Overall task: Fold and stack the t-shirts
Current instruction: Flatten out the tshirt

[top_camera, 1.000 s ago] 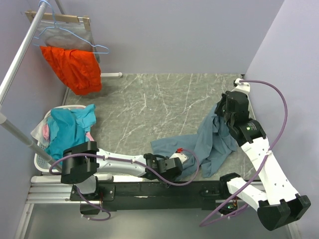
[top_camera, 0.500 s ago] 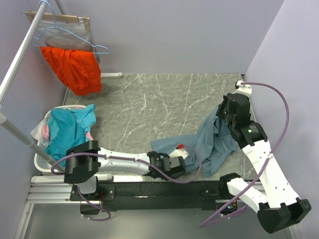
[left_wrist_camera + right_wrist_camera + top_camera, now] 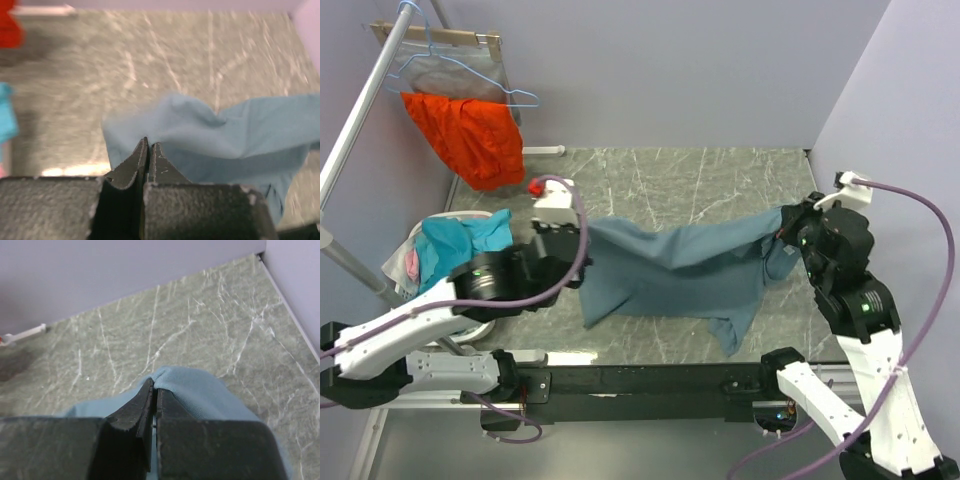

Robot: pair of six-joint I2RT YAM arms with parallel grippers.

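Note:
The slate-blue t-shirt (image 3: 675,268) hangs stretched between my two grippers above the grey marble table (image 3: 660,185). My left gripper (image 3: 582,238) is shut on its left edge; in the left wrist view the gripper (image 3: 149,145) pinches the t-shirt (image 3: 230,135). My right gripper (image 3: 785,228) is shut on its right edge; in the right wrist view the gripper (image 3: 153,385) holds the t-shirt (image 3: 200,390) over the tips. A lower part of the t-shirt droops towards the table's near edge.
A white basket (image 3: 405,315) with teal and pink clothes (image 3: 455,255) stands at the left. An orange garment (image 3: 470,135) hangs on a blue hanger from the rack at the back left. Purple walls close the back and right sides.
The left gripper took hold of the shirt near the front edge, rose and swung back and slightly left. The right gripper moved right. The shirt went from a crumpled heap to stretched out.

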